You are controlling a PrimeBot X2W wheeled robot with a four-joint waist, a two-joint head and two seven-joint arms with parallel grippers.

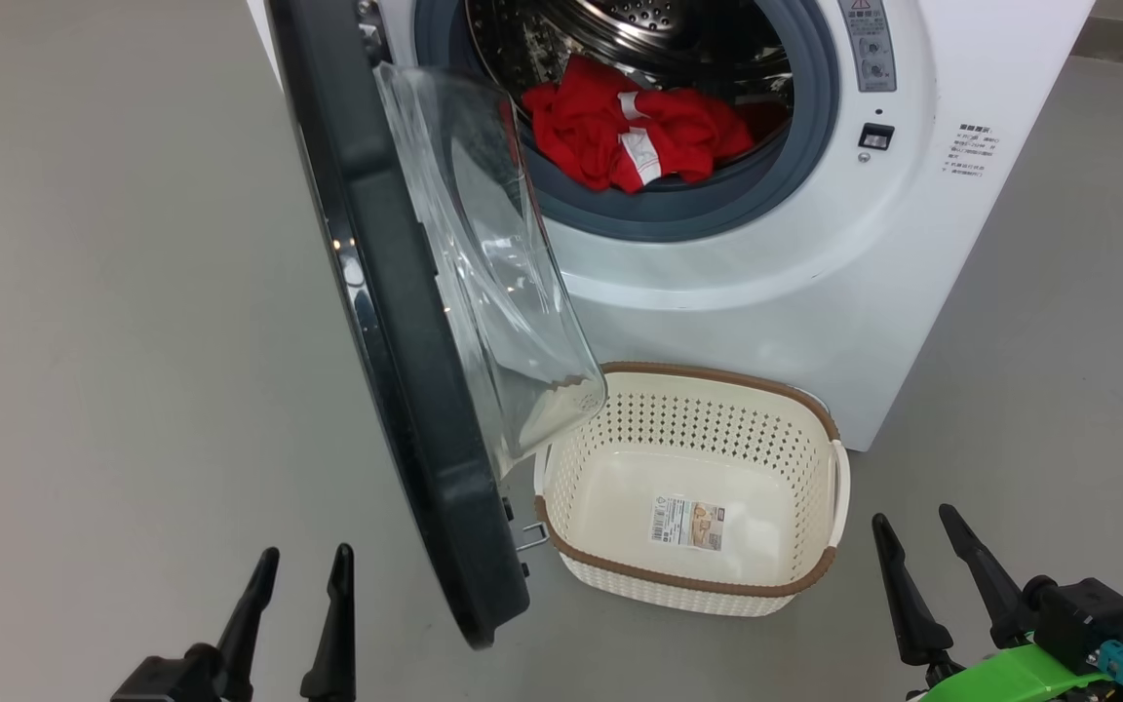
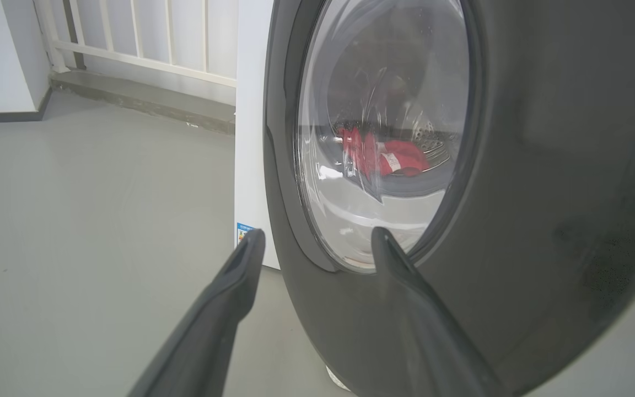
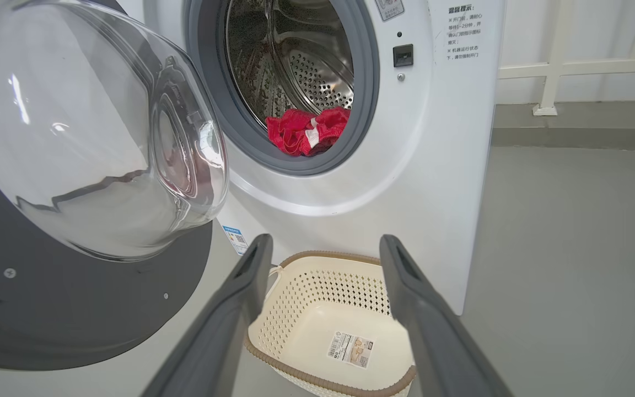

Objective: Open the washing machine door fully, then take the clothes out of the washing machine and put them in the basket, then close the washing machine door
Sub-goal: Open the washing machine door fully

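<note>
**Door open, load in drum**

One heap of red clothes (image 1: 620,127) lies at the front of the drum in the one washer (image 1: 766,292); the garments cannot be counted. One door (image 1: 396,322) stands swung out. One basket (image 1: 698,409) sits just before the washer. Two grippers, left (image 1: 308,552) and right (image 1: 912,515), have their jaws spread wide and grip nothing. The floor (image 1: 113,292) is smooth grey; a white railing (image 2: 146,33) stands behind.

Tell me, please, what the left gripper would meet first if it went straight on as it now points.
Probably the black rim of the washing machine door, just ahead of the left gripper; depth is unclear.
</note>
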